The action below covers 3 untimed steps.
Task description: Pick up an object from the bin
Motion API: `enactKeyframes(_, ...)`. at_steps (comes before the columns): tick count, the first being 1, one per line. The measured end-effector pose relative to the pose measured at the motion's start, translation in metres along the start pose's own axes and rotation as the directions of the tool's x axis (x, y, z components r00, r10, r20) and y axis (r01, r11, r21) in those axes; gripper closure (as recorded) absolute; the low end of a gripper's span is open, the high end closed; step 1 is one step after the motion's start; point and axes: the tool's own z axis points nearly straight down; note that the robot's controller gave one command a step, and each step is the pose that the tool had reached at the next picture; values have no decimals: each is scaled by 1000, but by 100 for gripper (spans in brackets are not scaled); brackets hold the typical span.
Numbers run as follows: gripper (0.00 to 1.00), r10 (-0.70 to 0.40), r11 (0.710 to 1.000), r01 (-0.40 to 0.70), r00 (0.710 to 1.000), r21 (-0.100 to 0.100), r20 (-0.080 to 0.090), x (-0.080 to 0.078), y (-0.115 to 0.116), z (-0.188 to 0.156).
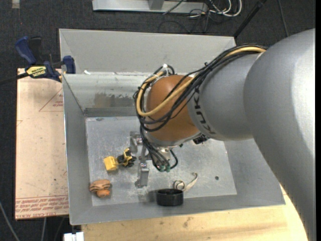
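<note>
Yellow-and-black toy (125, 158), left of middle in the bin (75, 149), just beside the gripper (142, 175); we cannot tell the gripper's opening or hold. We judge it light, rigid, irregular: best grasped across its body.

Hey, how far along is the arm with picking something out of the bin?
Done: the gripper is down in the bin, close to the floor, beside a yellow-black piece. In hand: nothing that can be seen as held. Left: the grasp and the lift. The yellow block, brown lump and black cap all lie on the floor.
</note>
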Motion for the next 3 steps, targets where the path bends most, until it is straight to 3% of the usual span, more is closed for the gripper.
enactKeyframes(1,0,-8,1000,8,1000,1,-14,1,11,36)
enactKeyframes(3,0,119,993,-119,993,5,-11,-19,-7,34)
